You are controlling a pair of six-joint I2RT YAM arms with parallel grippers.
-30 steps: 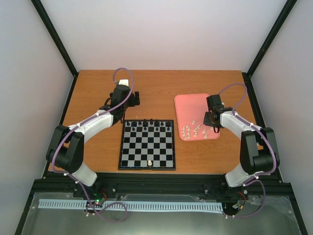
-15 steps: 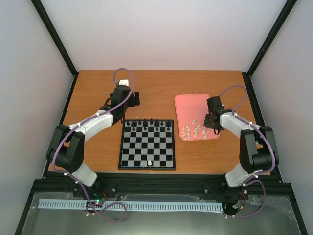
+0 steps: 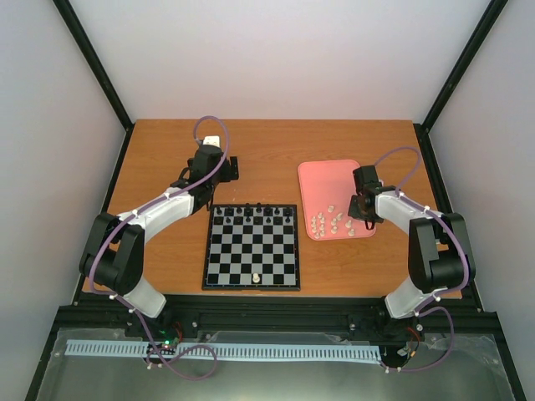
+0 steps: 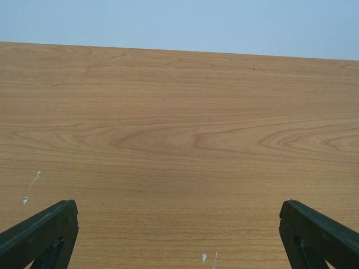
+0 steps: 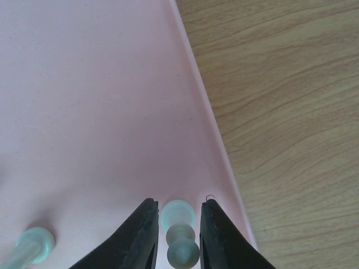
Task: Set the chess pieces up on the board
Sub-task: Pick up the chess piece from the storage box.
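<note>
Jaws drawn close around a piece (image 5: pixel 179 232) on the tray (image 5: pixel 84 112): your right gripper (image 5: pixel 178 203) has just settled in.
Over the last second it edged slightly toward the pieces (image 3: pixel 333 222). One now lies between the jaws, close on both sides, but you cannot tell whether they pinch it yet. Another lies just to their left. Your left gripper (image 4: pixel 179 235) has not moved, its jaws spread wide over the table (image 4: pixel 179 140). The board (image 3: pixel 251 251), left of the right jaws and the tray, holds one white piece (image 3: pixel 255 276), so this looks like the second pick.
</note>
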